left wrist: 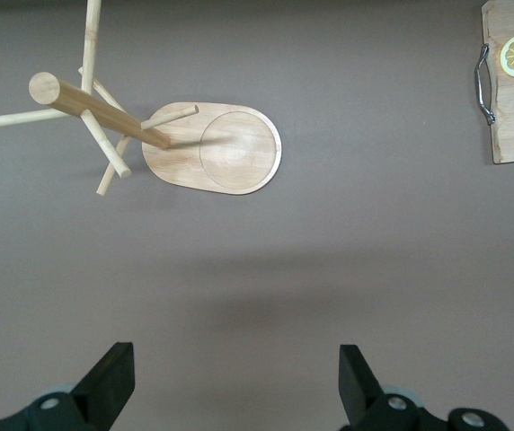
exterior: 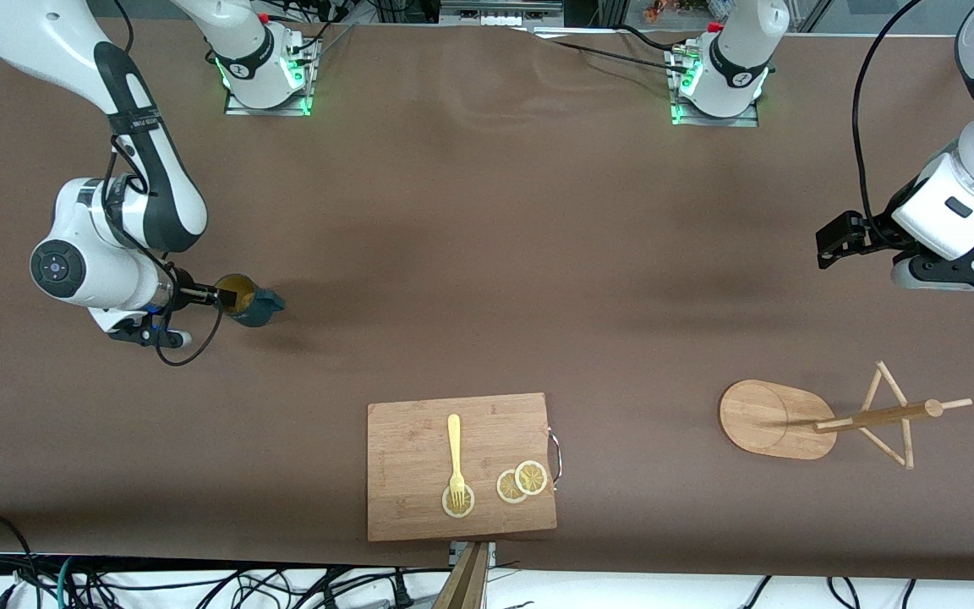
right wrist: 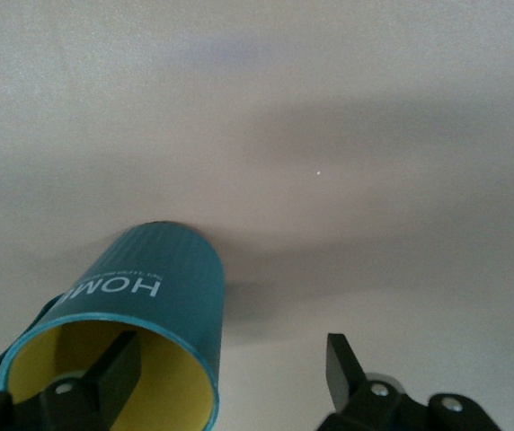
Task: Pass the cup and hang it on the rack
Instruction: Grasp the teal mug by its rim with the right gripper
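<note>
Right wrist view: right gripper [right wrist: 225, 377] straddles the cup's [right wrist: 149, 287] wall.

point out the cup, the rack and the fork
cup [exterior: 255, 304], front view, on its teal outer wall
rack [exterior: 770, 419], front view, on its oval base
fork [exterior: 454, 440], front view, on its handle

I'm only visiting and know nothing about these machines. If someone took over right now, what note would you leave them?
Right tool: at the cup toward the right arm's end of the table, one finger inside its yellow interior, the other outside the wall; jaws open, not yet clamped.
Left tool: open, empty, waiting over bare table near the rack.
Rack: toward the left arm's end, all pegs bare.
Cutting board with a fork and lemon slices: nearest the front camera, not part of the job.
Done: nothing beyond reaching the cup.
Left: grip, lift, pass to left tool, hang on a peg.
</note>
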